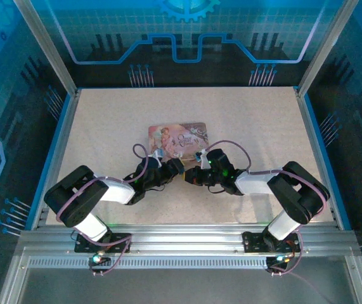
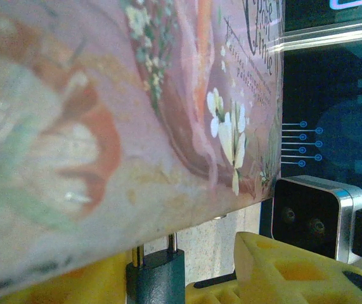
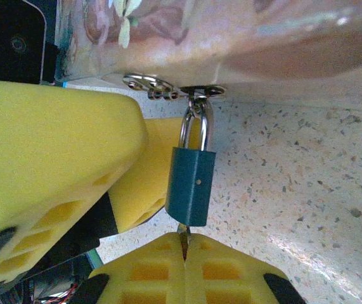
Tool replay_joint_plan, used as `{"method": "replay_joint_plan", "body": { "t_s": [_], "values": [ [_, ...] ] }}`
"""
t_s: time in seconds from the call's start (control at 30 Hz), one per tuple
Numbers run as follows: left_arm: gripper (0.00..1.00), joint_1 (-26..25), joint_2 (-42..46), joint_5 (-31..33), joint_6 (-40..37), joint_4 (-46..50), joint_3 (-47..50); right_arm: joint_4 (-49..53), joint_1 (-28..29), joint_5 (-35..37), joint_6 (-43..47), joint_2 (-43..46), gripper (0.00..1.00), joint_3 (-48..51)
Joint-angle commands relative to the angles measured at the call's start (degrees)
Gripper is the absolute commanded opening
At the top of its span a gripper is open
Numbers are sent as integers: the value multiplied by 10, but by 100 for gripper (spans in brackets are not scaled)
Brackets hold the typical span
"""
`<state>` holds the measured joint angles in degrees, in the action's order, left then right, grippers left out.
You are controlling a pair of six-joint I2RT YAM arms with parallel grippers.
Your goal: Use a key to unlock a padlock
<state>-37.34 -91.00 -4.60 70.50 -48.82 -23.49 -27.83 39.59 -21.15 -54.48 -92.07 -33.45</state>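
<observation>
Only a sliver of the key (image 3: 184,239) shows, pinched in the closed right gripper (image 3: 184,271) and meeting the base of the padlock (image 3: 191,187). The padlock is hooked through the hasp (image 3: 196,90) of the pink tin box (image 3: 244,38). The left gripper (image 2: 181,278) stands partly open around its body, with a gap at one finger (image 2: 282,266).

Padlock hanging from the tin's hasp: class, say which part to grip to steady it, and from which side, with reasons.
Probably the padlock's flat-sided body, pinched across its faces from the left gripper's side. Its shackle is threaded through the hasp and the key, in the right gripper, meets its bottom end, so both ends are taken.
</observation>
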Motion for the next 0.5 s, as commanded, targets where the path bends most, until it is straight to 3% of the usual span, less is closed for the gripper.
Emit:
{"method": "replay_joint_plan", "body": {
  "t_s": [0.0, 0.13, 0.47],
  "values": [
    [42, -18, 3, -98, 48, 37, -7, -56, -5, 12, -4, -11, 2, -18],
    [37, -19, 2, -103, 45, 37, -11, -57, -5, 12, -4, -13, 2, -18],
    [7, -19, 5, -97, 46, 28, -7, -58, -12, 4, -5, -9, 6, -13]
  ]
}}
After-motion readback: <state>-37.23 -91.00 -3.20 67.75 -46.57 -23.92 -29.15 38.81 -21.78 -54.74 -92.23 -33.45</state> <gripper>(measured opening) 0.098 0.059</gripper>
